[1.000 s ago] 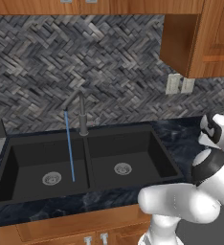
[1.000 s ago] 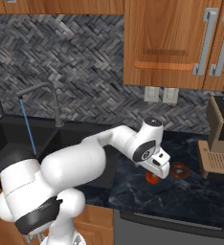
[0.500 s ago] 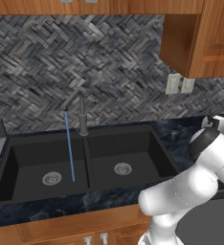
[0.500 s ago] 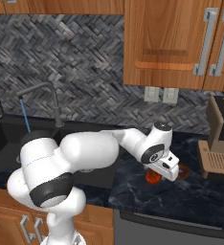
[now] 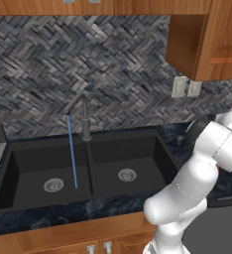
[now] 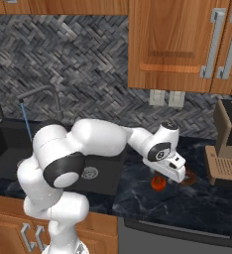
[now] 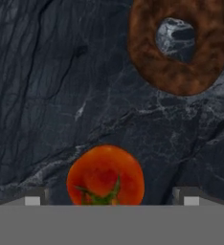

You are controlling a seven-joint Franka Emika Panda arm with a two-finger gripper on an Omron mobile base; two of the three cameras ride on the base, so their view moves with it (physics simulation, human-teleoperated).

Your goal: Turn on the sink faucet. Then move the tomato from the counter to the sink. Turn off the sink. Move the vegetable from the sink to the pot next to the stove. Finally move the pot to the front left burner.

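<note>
Gripper [image 6: 163,174] stands over the tomato [image 6: 158,183], right of centre in the right base view; jaws at full spread, nothing held. Hand view puts the tomato [image 7: 106,176] at lower centre, between the two finger tips [image 7: 33,197], resting on the dark marble counter [image 7: 47,95], stem up

Water stream [image 5: 72,151] runs from the faucet [image 5: 84,119] into the left basin of the sink [image 5: 138,149], so the tap step looks done and the pick is the step in hand

Risks, as I judge them:
- Tomato is round and smooth; a close that lands off its middle could squirt it sideways along the counter
- Brown ring-shaped thing, likely a doughnut [image 7: 180,47], lies near, upper right of the hand view; a wide descent might nudge it
- Carry to the sink runs leftward over the counter edge; a weak grip could drop the fruit short

View differences: hand view shows the tomato sitting between the tips; right base view shows it almost whole, just below and left of the hand. Left base view shows both basins and the stream clearly
</note>
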